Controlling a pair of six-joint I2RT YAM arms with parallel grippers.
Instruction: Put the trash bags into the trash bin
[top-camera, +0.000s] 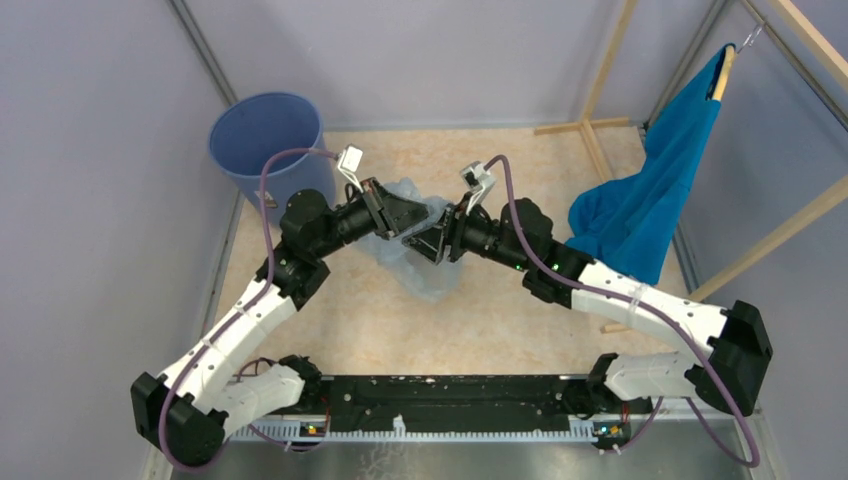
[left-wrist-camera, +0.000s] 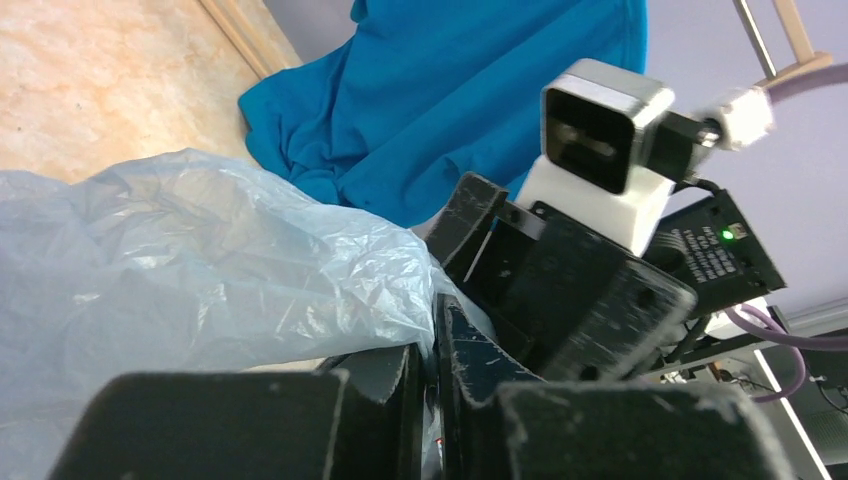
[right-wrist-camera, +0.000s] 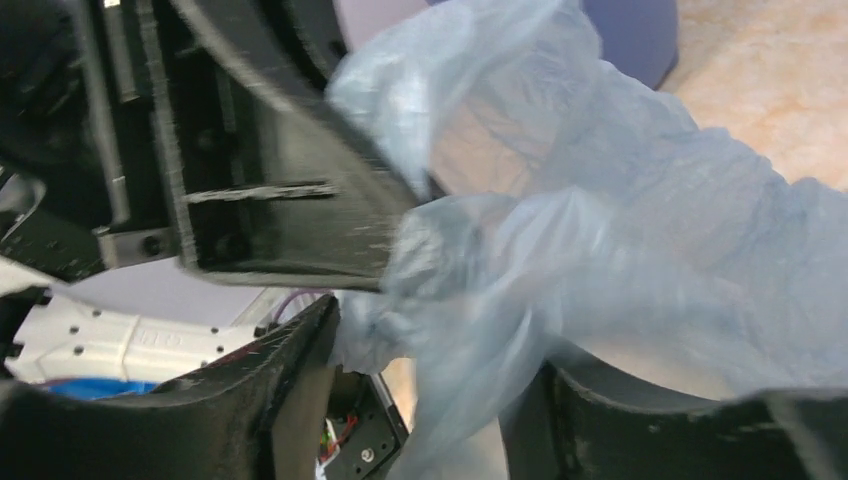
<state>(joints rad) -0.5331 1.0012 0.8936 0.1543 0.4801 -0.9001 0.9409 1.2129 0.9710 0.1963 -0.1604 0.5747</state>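
You had one trash bag (top-camera: 428, 278) in view, a single crumpled pale-blue mass held up above the counter (top-camera: 500, 325), and one trash bin (top-camera: 265, 140). You had two arms, the left arm (top-camera: 240, 320) and the right arm (top-camera: 645, 305), and two end effectors, the left end effector (top-camera: 405, 222) and the right end effector (top-camera: 428, 245). Each arm carried one wrist camera (top-camera: 350, 160) and one purple cable (top-camera: 263, 190), two of each. One teal cloth (top-camera: 650, 200) hung on one wooden hanger (top-camera: 722, 72).
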